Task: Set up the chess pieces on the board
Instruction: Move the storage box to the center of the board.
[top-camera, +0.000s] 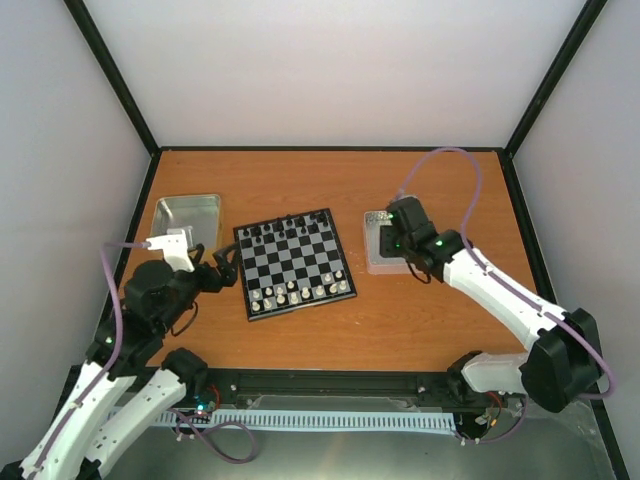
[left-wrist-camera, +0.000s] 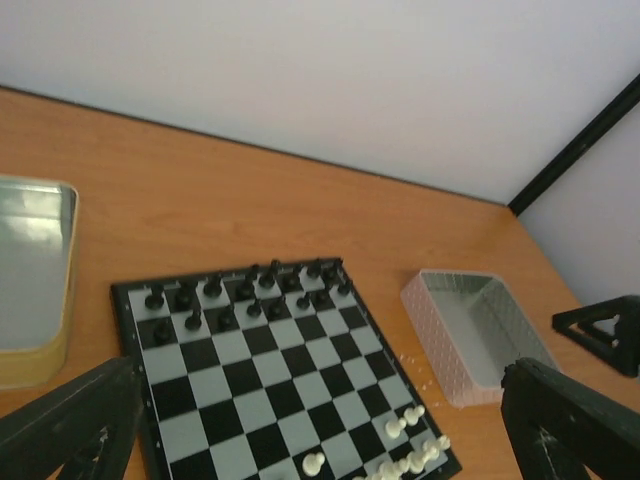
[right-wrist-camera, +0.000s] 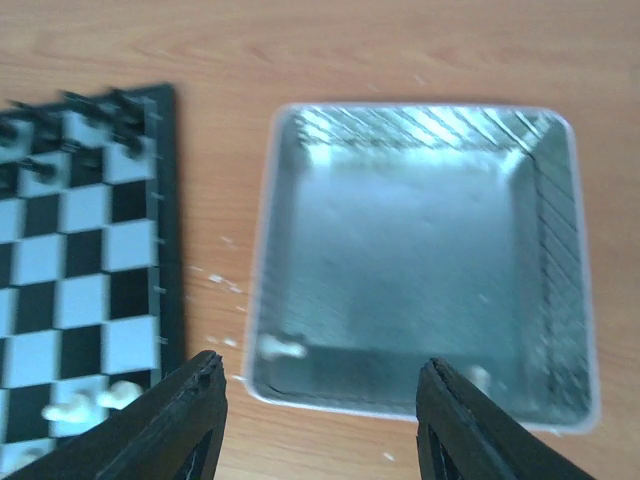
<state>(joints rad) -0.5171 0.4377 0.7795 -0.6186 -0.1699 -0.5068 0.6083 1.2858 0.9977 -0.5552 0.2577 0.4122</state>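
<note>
As both arms reach out from the near edge of the orange-brown wooden desk (top-camera: 400, 330), the risk I see lies in how small everything is. The left end effector (left-wrist-camera: 320, 370) hovers with its fingers spread wide, just beside the left edge of the small flat square chessboard (top-camera: 293, 258) with black and silvery-grey checks. A careless swing there could shove the board askew or topple the tiny cream-white chess pieces (top-camera: 300, 292) standing along its nearest rows.

The right end effector (right-wrist-camera: 320, 360) is about half open and empty, poised over the square silver metal tray (right-wrist-camera: 560, 250) just right of the board. Two more cream pieces lie in it. One (right-wrist-camera: 281, 347) is close to the near left corner, apparently on its side. Another (right-wrist-camera: 480, 378) is by the near wall, next to a finger. That view is blurred, so I cannot tell exactly how they lie. Each is far smaller than a finger. Closing on one so near a wall could catch the tray instead, flick the piece out, or grip it crooked so that it falls once set down.

Farther back, the tiny black chess figures (top-camera: 285, 228) fill the far rows. A second silver tray (top-camera: 187, 212) sits beyond the left arm, away from the reach I worry about.
</note>
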